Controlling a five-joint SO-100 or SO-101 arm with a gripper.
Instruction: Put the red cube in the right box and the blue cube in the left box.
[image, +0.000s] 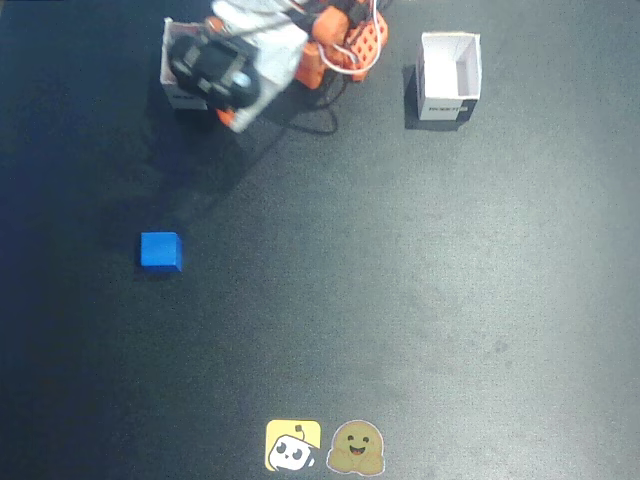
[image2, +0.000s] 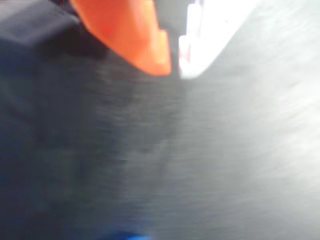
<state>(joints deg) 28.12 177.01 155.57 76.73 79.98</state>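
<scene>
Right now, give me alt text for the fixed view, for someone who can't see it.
A blue cube sits alone at the left of a dark table, apart from the robot arm at the top edge. The arm partly covers one white box; a second open white box stands to its right. The claw isn't clearly visible.

Counter (image: 420, 320): dark, matt, faintly grained surface. Blue cube (image: 160, 250): smooth, plain faces, slight sheen. Right box (image: 448, 78): white cardboard, matt, dark printed label. Claw (image2: 172, 62): smooth orange and white plastic, blurred in wrist view.
</scene>
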